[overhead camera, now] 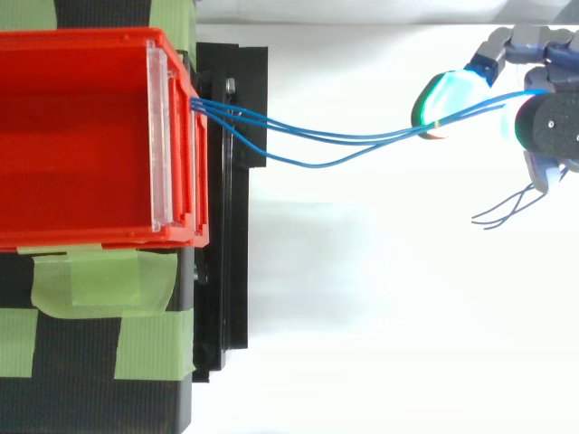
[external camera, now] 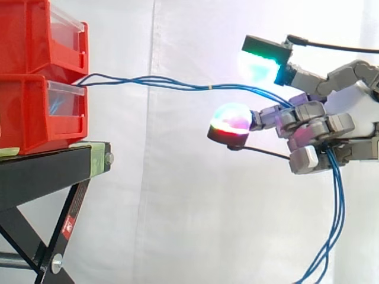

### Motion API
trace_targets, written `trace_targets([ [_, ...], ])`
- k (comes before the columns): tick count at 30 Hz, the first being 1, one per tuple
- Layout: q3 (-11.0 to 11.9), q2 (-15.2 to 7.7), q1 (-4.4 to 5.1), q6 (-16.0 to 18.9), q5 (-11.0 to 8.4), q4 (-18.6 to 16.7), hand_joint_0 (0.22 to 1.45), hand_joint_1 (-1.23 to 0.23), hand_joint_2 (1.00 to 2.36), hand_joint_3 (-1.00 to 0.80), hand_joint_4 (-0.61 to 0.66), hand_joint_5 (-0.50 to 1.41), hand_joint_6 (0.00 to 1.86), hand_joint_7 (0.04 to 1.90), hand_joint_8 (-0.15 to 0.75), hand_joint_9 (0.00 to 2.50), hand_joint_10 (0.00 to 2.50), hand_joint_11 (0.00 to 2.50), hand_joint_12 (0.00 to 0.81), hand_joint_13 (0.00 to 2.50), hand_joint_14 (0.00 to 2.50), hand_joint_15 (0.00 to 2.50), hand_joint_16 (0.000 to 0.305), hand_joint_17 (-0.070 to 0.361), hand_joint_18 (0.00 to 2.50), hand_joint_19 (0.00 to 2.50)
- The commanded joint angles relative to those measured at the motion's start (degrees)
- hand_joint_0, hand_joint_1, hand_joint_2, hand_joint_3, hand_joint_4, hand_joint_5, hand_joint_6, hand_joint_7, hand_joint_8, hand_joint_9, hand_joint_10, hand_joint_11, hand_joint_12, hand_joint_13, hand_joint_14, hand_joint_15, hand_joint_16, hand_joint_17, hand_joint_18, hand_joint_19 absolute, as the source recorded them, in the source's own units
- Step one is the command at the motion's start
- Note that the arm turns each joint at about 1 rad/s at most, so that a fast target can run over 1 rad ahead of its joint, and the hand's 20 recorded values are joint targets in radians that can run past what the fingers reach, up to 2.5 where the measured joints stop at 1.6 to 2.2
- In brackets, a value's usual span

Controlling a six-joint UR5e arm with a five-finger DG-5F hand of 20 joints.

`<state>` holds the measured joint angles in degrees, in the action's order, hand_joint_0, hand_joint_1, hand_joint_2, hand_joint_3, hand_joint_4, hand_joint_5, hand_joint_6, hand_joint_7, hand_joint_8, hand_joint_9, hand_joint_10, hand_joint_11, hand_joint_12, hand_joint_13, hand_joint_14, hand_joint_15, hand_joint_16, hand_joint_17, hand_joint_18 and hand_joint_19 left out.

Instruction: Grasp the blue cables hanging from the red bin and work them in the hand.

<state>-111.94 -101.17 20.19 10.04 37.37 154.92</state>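
Note:
Thin blue cables point(external camera: 177, 84) run from the gap between two stacked red bins point(external camera: 41, 77) at the left, stretched almost level to the right into my hand point(external camera: 323, 127). The hand is at the right edge, well away from the bins, with some fingers curled round the cables. One glowing green fingertip point(external camera: 260, 64) is raised above them, and a reddish one point(external camera: 232, 121) sticks out below. Past the hand the cable ends point(external camera: 334, 225) hang down loose. From above, the cables point(overhead camera: 317, 145) fan out from the bin front point(overhead camera: 172, 136) and meet at the hand point(overhead camera: 547, 127).
The bins stand on a black stand point(external camera: 53, 165) with green tape point(overhead camera: 99, 280) on its top. A white curtain lies behind, and open space separates the stand from the hand.

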Motion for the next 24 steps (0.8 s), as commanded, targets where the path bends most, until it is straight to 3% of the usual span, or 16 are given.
trace_targets([
  [1,0.9,0.0,-0.15,0.0,-0.01,0.4,0.89,-0.58,1.00,-0.91,0.22,0.20,0.28,1.18,0.325,0.59,2.50,1.89,0.389,1.12,1.86,1.33,0.056,0.126,1.20,1.23],
  [8,3.9,0.0,-0.32,-0.4,-0.01,2.8,0.89,-0.57,1.00,-0.90,0.23,0.21,0.30,1.18,0.327,0.61,2.50,1.95,0.386,1.13,1.91,1.34,0.055,0.123,1.22,1.25],
  [16,6.7,0.0,-0.41,-0.4,-0.01,7.1,0.94,-0.59,1.01,-0.73,0.22,0.21,0.35,1.18,0.333,0.63,2.50,2.07,0.386,1.13,1.94,1.37,0.054,0.121,1.24,1.26],
  [24,6.7,0.0,-0.32,-0.9,0.16,7.4,0.95,-0.59,1.01,-0.63,0.23,0.19,0.44,1.16,0.339,0.62,2.50,2.25,0.392,1.13,2.01,1.37,0.053,0.120,1.25,1.28],
])
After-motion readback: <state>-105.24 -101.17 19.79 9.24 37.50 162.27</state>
